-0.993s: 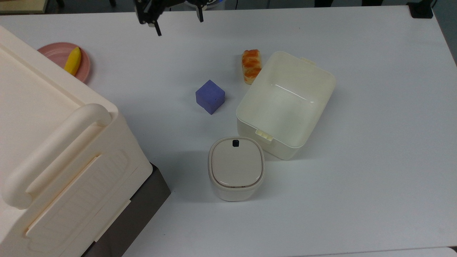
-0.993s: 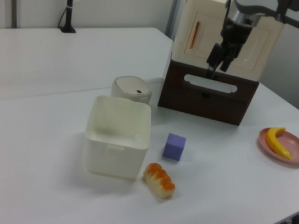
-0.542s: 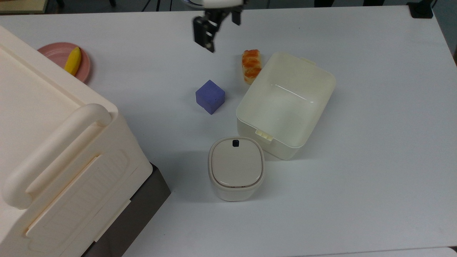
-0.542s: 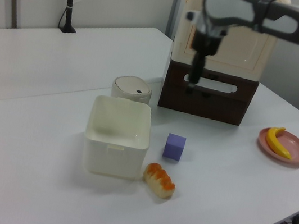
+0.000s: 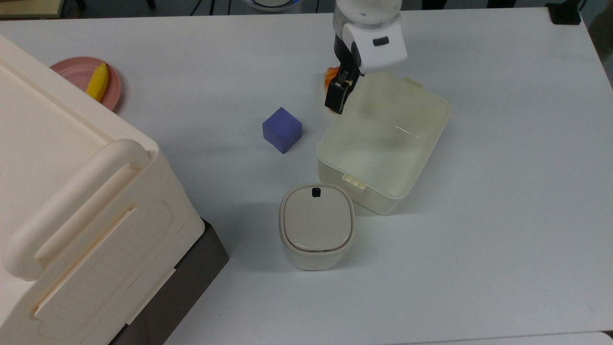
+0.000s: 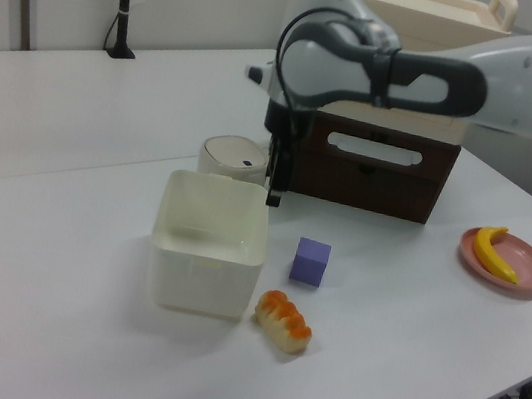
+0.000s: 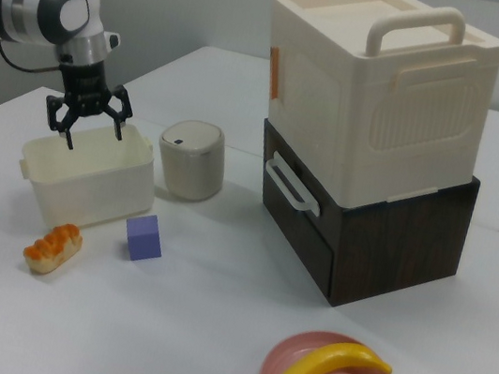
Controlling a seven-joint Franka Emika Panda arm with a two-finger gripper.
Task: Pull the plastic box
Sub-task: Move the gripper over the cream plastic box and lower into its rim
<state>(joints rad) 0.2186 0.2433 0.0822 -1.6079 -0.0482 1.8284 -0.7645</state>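
- Progress: approach only; plastic box [image 5: 383,139] sits untouched at centre-right of the top view, on the table [image 5: 503,191], lidded bin [image 5: 317,225] touching its lower corner.
- Gripper [image 7: 85,121] hovers over the box's rim at upper left of the right view; jaws spread wide, holding nothing.
- Bread [image 6: 283,321] lies just beside the box, purple cube [image 6: 311,261] near it.
- Left, as I judge it: descend, hook or pinch a wall, pull.
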